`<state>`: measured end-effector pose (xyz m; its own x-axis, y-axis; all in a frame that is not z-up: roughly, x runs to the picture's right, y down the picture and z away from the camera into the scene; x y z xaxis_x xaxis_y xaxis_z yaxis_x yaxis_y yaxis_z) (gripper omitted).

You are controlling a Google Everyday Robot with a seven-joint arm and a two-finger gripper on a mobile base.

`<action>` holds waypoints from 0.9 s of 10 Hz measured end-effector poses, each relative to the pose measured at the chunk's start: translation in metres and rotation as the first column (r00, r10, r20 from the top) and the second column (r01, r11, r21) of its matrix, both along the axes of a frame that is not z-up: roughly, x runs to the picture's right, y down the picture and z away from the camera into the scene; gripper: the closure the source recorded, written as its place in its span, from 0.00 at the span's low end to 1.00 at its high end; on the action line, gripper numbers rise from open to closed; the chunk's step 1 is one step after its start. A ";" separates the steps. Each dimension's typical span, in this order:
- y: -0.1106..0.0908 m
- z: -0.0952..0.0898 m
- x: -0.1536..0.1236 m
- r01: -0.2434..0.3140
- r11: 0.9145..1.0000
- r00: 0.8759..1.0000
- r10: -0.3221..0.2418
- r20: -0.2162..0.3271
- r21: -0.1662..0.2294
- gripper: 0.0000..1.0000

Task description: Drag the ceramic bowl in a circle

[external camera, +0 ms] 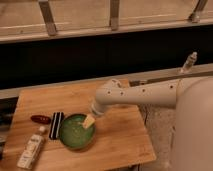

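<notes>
The ceramic bowl point(76, 132) is round, shallow and glossy green, and sits on the wooden table point(120, 135) left of centre near the front. My white arm reaches in from the right. My gripper point(89, 121) points down at the bowl's upper right rim and into its inside, touching or very near it.
A dark striped flat object point(56, 125) lies right against the bowl's left side. A dark red object point(40, 119) lies further left. A white bottle point(31, 150) lies at the front left. The table's right edge drops to the floor. A dark rail wall runs behind.
</notes>
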<state>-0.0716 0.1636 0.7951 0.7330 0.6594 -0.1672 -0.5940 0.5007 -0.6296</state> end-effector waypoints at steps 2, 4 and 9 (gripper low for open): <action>0.009 0.017 -0.019 -0.001 1.000 1.000 0.001 0.015 -0.016 0.20; 0.022 0.030 -0.037 0.000 0.999 0.999 0.001 0.035 -0.047 0.20; 0.044 0.034 -0.043 0.002 0.996 0.998 0.004 0.070 -0.087 0.64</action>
